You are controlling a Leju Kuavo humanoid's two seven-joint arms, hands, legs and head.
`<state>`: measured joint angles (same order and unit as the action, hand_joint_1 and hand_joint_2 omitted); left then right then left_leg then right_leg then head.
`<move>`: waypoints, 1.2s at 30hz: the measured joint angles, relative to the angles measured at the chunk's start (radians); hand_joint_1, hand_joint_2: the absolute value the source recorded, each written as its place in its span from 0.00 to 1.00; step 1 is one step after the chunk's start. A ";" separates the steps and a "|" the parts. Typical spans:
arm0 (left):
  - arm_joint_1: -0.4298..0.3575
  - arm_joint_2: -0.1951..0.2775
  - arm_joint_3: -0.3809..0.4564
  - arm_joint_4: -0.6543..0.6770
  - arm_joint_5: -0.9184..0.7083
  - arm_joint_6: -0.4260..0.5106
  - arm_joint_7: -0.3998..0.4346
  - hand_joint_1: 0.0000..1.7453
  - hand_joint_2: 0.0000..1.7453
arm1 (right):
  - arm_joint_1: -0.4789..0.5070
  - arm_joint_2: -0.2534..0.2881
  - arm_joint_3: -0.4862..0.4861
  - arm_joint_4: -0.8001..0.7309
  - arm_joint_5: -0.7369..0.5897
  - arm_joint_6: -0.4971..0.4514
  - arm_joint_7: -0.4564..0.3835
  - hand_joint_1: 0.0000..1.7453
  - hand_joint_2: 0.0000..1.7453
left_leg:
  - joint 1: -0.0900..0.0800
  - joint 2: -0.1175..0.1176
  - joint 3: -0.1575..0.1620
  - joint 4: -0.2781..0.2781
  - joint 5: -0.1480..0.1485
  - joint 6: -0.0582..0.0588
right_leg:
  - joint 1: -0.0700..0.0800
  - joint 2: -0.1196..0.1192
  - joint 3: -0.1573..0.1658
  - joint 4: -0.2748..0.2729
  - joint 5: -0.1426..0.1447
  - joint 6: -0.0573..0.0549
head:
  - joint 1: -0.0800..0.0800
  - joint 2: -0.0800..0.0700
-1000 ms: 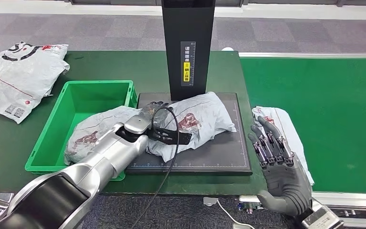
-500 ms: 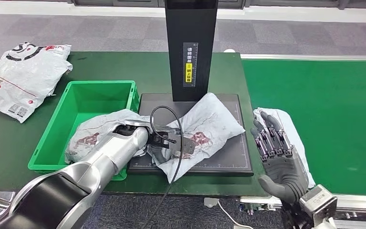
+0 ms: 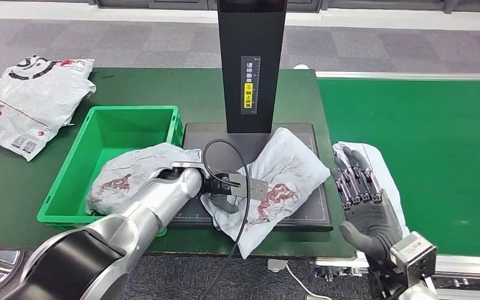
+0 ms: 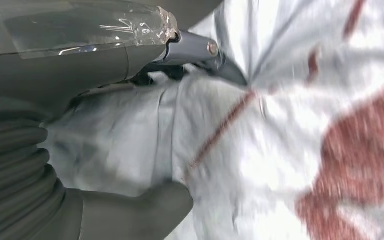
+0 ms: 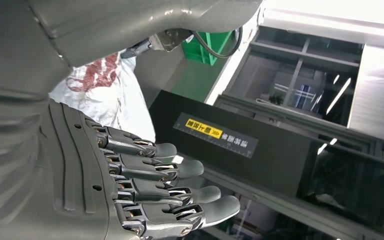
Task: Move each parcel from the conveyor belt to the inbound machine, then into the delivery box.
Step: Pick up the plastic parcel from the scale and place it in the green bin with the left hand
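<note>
- Up in the head view, the left hand (image 3: pixel 220 190) holds a white parcel with red marks (image 3: pixel 281 187). That parcel hangs partly over the front edge of the black scanner plate (image 3: pixel 315 209), under the tall black post (image 3: pixel 251 62).
- Another parcel (image 3: pixel 128 175) lies in the green box (image 3: pixel 100 134), touching its wall.
- The right hand (image 3: pixel 362 206) is held flat with its fingers spread, holding nothing, over a third parcel (image 3: pixel 381 165) on the green belt (image 3: pixel 437 137).
- A fourth parcel (image 3: pixel 28 103) lies off to the far left.
- Close up in the left wrist view, the thumb (image 4: pixel 145 212) and a finger (image 4: pixel 205 55) pinch the parcel's crumpled bag (image 4: pixel 290 150).
- Over in the right wrist view, the right hand (image 5: pixel 145 195) has straight fingers, apart, with nothing in them.
</note>
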<state>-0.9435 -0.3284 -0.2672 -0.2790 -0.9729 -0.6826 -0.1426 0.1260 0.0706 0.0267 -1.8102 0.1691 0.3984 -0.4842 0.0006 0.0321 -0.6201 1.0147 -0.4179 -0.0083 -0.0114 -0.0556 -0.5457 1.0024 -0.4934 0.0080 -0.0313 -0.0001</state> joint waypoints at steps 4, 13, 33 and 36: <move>0.003 -0.004 0.020 0.000 0.023 0.024 0.006 1.00 1.00 | 0.011 0.002 -0.003 0.000 -0.009 0.004 0.002 0.00 1.00 | 0.000 0.000 0.000 0.000 -0.001 0.000 | 0.000 0.001 -0.001 0.000 0.000 0.000 | 0.000 0.000; 0.015 -0.004 0.043 0.001 0.055 0.096 0.023 1.00 1.00 | 0.028 0.003 -0.004 -0.012 -0.013 0.021 -0.011 0.00 1.00 | 0.000 0.002 -0.001 0.000 -0.001 -0.002 | 0.000 0.003 -0.003 0.000 -0.001 -0.001 | 0.000 0.000; 0.013 0.004 0.074 -0.005 0.121 0.171 0.007 1.00 1.00 | 0.049 0.007 -0.022 -0.051 -0.024 0.040 -0.016 0.00 1.00 | 0.000 0.002 -0.001 0.000 -0.002 -0.002 | 0.000 0.004 -0.004 0.001 -0.001 -0.001 | 0.000 0.000; -0.014 0.008 0.087 -0.023 0.165 0.219 -0.043 1.00 1.00 | 0.059 0.014 -0.034 -0.061 -0.026 0.040 -0.015 0.00 1.00 | 0.000 0.002 -0.002 0.000 -0.001 -0.002 | 0.000 0.003 -0.005 0.001 -0.001 -0.001 | 0.000 0.000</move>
<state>-0.9573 -0.3204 -0.1801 -0.3024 -0.8079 -0.4637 -0.1858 0.1853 0.0849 -0.0072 -1.8711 0.1435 0.4388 -0.4994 0.0009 0.0341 -0.6225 1.0149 -0.4190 -0.0103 -0.0111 -0.0522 -0.5508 1.0032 -0.4942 0.0067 -0.0313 -0.0002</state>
